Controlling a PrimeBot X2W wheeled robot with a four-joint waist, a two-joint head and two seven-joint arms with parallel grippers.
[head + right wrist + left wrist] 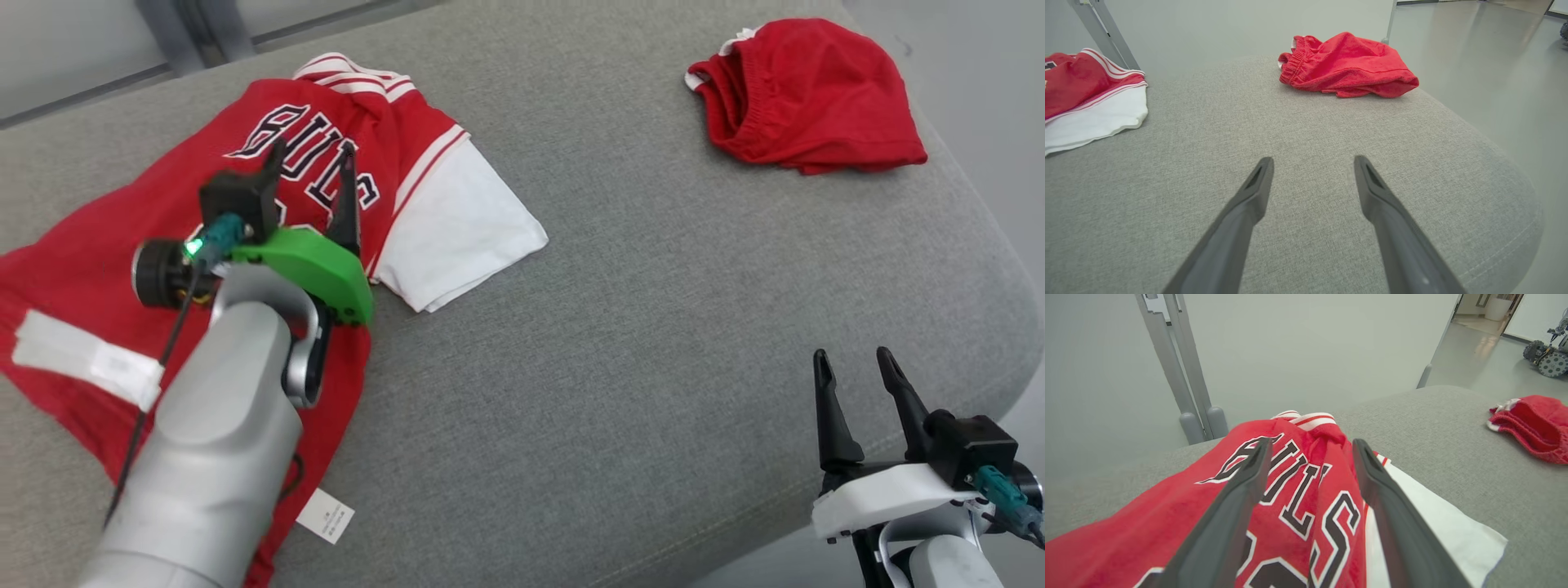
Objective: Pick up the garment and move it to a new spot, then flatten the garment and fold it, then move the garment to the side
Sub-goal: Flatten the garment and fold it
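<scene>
Cushion: grey fabric seat cushion (637,310), used as reference.
Garment: red jersey with black lettering and a white sleeve (82,245), spread on the cushion's left part.
Left gripper (313,149): over the jersey, jaws apart, gripping nothing.
Right gripper (853,354): cushion's near-right corner, jaws apart, empty.
Shorts: crumpled red shorts (816,90), cushion's far-right corner.

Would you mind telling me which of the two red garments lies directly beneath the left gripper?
The lettered jersey with the white sleeve, under the left gripper; the plain red shorts lie far off.
</scene>
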